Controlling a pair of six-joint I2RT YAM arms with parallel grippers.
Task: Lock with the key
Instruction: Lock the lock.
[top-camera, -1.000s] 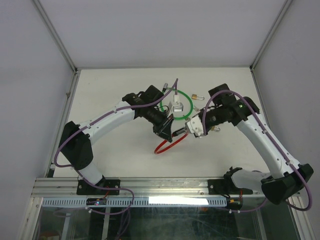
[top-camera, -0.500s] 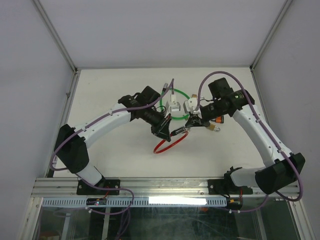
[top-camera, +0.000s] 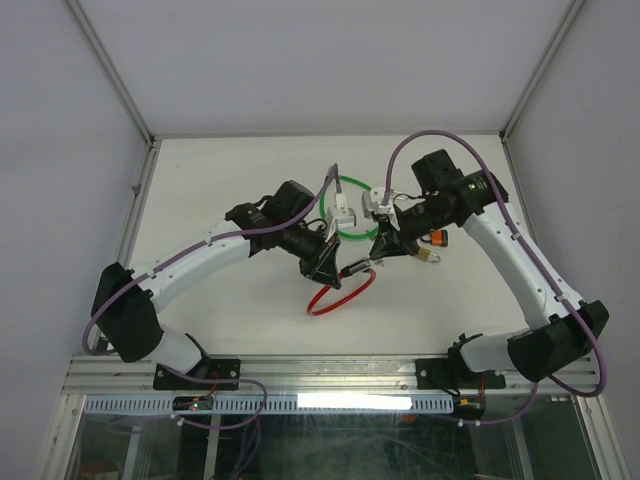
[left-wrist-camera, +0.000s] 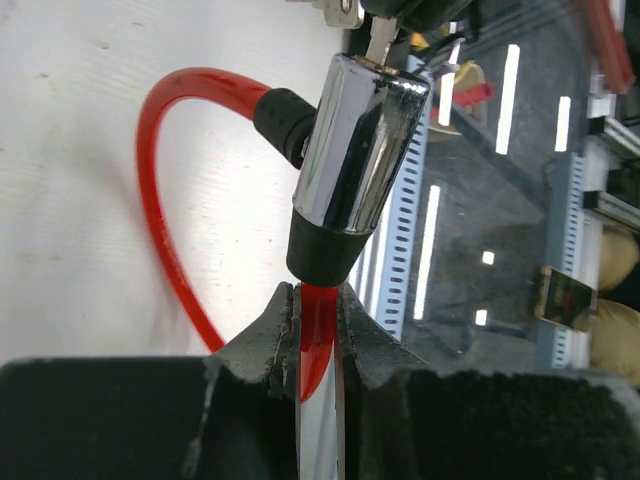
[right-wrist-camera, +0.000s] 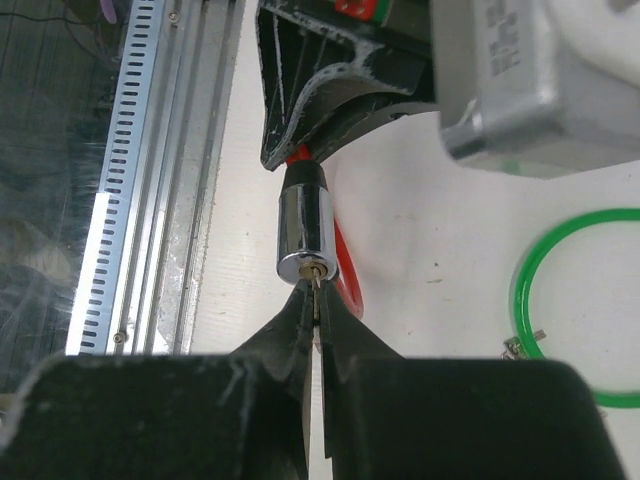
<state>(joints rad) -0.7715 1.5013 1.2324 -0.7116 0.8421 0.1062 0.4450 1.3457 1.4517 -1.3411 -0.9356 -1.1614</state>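
A red cable lock is held near the table's middle, its red loop (top-camera: 333, 301) in the air above the white surface. My left gripper (top-camera: 330, 272) is shut on the red cable (left-wrist-camera: 314, 330) just below the chrome lock cylinder (left-wrist-camera: 360, 150) and holds the cylinder off the table. My right gripper (top-camera: 383, 252) is shut on a small key (right-wrist-camera: 316, 285). The key's tip sits in the keyhole at the end face of the cylinder (right-wrist-camera: 307, 235). In the left wrist view the key (left-wrist-camera: 378, 35) shows at the cylinder's top end.
A green cable ring (top-camera: 352, 211) lies behind the grippers and also shows in the right wrist view (right-wrist-camera: 530, 290). A small lock with an orange part (top-camera: 433, 243) lies right of the right gripper. The slotted aluminium rail (right-wrist-camera: 150, 200) runs along the table's near edge.
My right gripper has swung round at the cylinder's end, turning the key in the keyhole. My left arm has shifted slightly left, still holding the red cable.
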